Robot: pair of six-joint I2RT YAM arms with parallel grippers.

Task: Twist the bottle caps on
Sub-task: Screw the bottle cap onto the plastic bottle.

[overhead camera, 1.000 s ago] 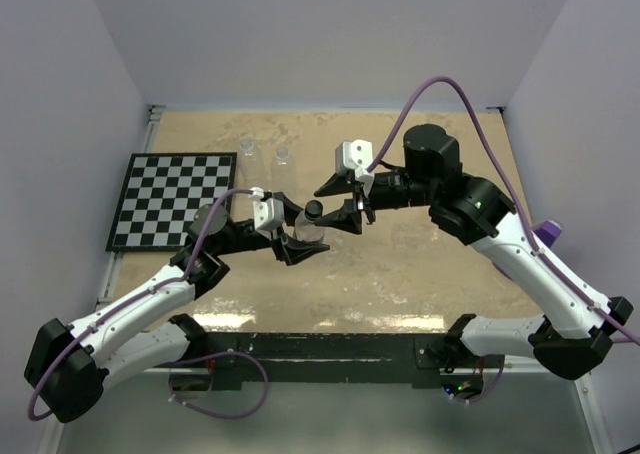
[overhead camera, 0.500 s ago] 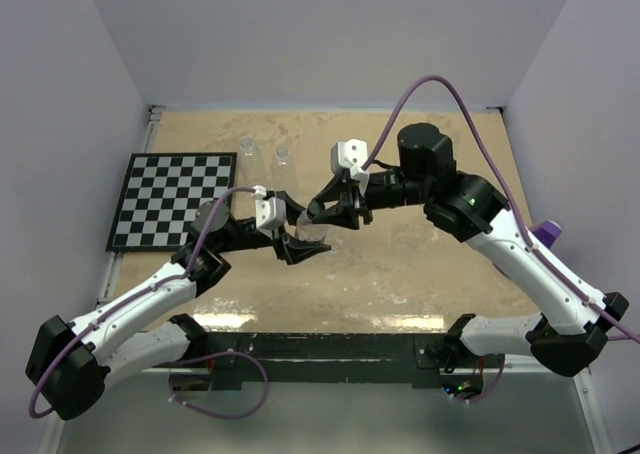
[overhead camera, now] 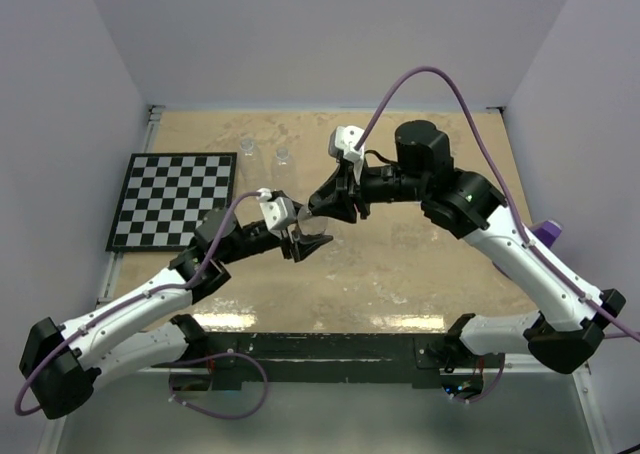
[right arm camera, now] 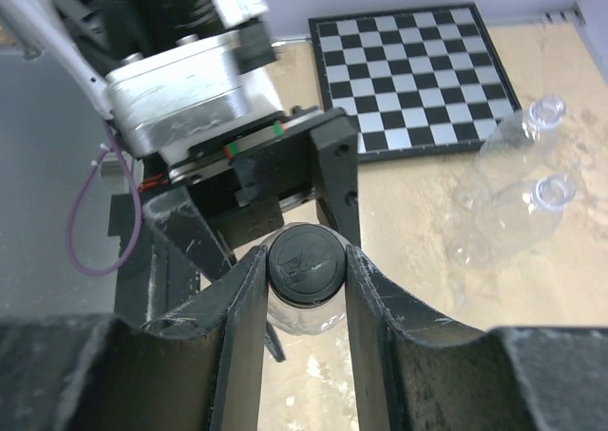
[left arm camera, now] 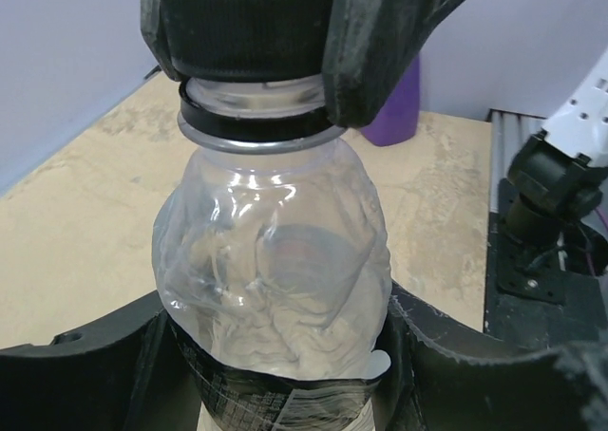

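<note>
A crumpled clear bottle is held off the table, my left gripper shut round its lower body. A black cap sits on its neck, above the neck ring. My right gripper is shut on that cap, one finger pressing each side; the same cap fills the top of the left wrist view. From above, the two grippers meet mid-table: left gripper, right gripper. Two more clear bottles stand uncapped at the back.
A black-and-white chessboard lies at the left of the table. A purple object sits at the right edge. The two uncapped bottles stand close together just right of the board.
My right gripper's fingers have come together onto the black cap. Both grippers have shifted slightly, the left one with the bottle.
</note>
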